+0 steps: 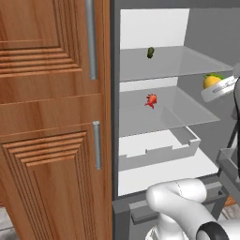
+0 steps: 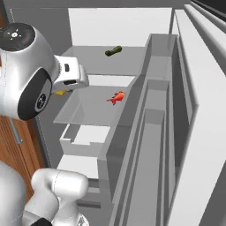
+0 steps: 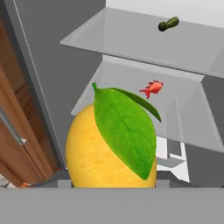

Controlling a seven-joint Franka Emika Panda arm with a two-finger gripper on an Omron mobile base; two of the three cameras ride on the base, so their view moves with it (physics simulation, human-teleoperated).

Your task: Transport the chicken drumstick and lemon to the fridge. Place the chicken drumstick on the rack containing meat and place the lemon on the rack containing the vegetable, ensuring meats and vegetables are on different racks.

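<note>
1 lemon (image 3: 111, 144), 1 veg, 1 meat, fridge (image 1: 197, 28) open.
Cabinet at left; veg (image 1: 150, 52) on upper rack (image 1: 187, 63), red fish (image 1: 151, 100) on lower rack. Lemon gripped in fingers, just outside fridge front; fingers hidden behind it. Drumstick unseen.

The lemon (image 3: 109, 144) is bright yellow with a green leaf on top, held up in front of the open fridge (image 1: 197, 33), near its right side. The dark green vegetable (image 1: 150, 52) lies on the upper rack (image 1: 187, 63). The red fish lies on the shelf below.
</note>
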